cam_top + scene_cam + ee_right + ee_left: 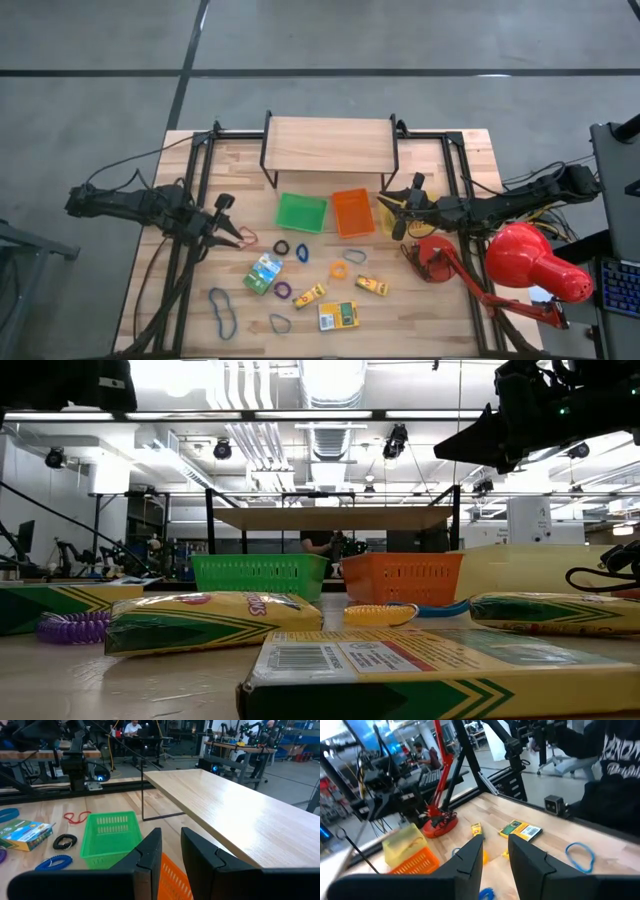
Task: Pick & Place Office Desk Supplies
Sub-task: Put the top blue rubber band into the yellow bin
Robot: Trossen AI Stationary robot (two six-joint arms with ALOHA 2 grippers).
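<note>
Green (301, 212), orange (352, 212) and yellow (389, 214) trays looked empty while boxes (263, 273) and rubber bands (222, 312) lay scattered; left gripper (240, 236) and right gripper (393, 212) hovered slightly parted, holding nothing.

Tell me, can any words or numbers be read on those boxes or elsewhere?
On the nearest box: barcode and small print, too blurred to read.
On the yellow box: reddish lettering, unreadable.
On the person's dark shirt: white letters, cut off and blurred.
Nothing reads clearly.

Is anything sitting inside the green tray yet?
No. In the high view the green tray shows only its bare floor, and the rubber bands and boxes lie on the table in front of it.
</note>
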